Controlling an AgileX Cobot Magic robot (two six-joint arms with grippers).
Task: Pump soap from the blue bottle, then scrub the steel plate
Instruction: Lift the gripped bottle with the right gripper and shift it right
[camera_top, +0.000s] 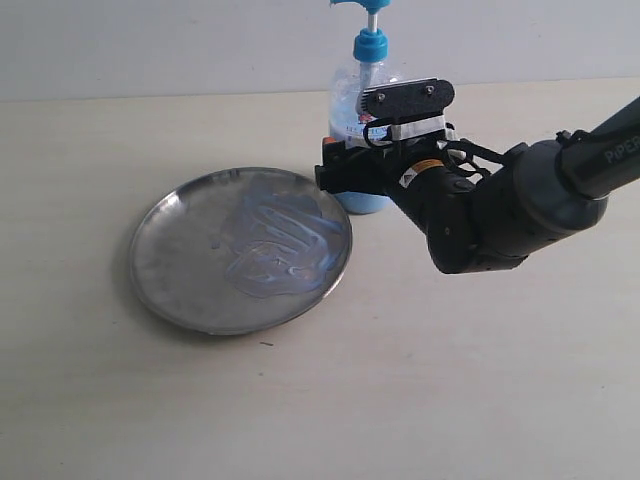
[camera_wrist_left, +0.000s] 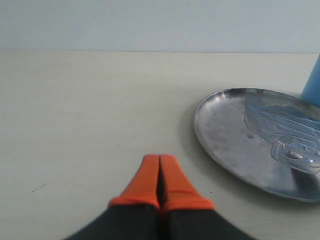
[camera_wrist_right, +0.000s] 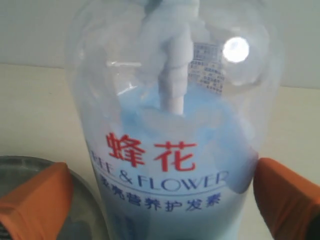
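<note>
The blue bottle (camera_top: 350, 100) stands upright just behind the far right rim of the steel plate (camera_top: 180, 250). Pale blue soap (camera_top: 280, 245) lies in streaky smears over the plate's right half. My right gripper (camera_top: 345, 172) is open around the bottle's lower body (camera_wrist_right: 165, 165). One orange finger (camera_wrist_right: 287, 195) is at the bottle's side; the other finger (camera_wrist_right: 35, 200) stands a little apart from it. My left gripper (camera_wrist_left: 160, 161) is shut and empty, low over bare table beside the plate (camera_wrist_left: 225, 130). It does not show in the exterior view.
The pale table (camera_top: 450, 380) stretches around the plate and bottle. A plain wall (camera_top: 150, 40) runs behind the table's far edge. In the left wrist view the soap (camera_wrist_left: 285, 135) and a sliver of the bottle (camera_wrist_left: 312, 87) show at the edge.
</note>
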